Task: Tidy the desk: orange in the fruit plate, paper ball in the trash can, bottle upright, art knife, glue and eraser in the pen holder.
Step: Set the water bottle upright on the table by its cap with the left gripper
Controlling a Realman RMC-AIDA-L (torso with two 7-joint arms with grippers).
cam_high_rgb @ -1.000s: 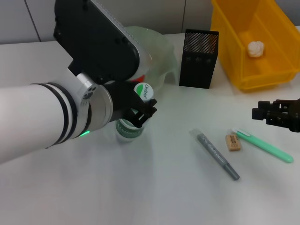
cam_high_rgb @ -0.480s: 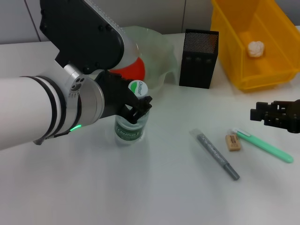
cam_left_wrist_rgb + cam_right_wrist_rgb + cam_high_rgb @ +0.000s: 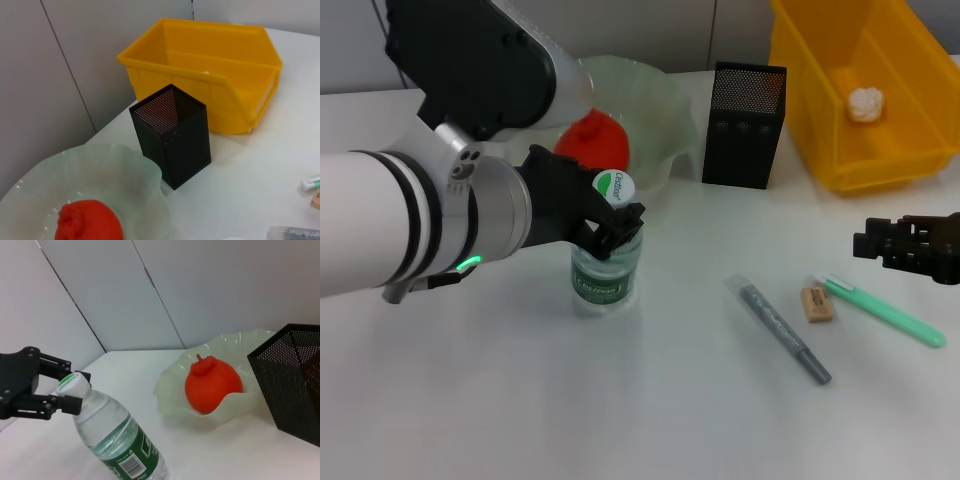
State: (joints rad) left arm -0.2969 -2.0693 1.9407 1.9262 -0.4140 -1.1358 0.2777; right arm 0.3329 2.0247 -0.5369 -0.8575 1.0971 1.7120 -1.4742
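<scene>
Orange (image 3: 596,143): red-orange. Fruit plate (image 3: 660,100): translucent pale green. Trash can (image 3: 820,90): bright yellow; paper ball (image 3: 866,103) white. Pen holder (image 3: 745,125): black mesh. Bottle (image 3: 605,268): clear, green-and-white label, white cap. Eraser (image 3: 817,303): tan, printed wrapper. Left tool (image 3: 615,235): black. Worktop (image 3: 650,410): white.

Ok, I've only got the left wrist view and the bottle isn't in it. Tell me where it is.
Observer: The bottle stands on its base in front of the fruit plate, with the left end effector closed on its neck.
Operator: Report the paper ball.
Observer: The paper ball lies inside the trash can.
Operator: Now the right arm.
Observer: The right end effector hovers over the table's right side, near the eraser.
</scene>
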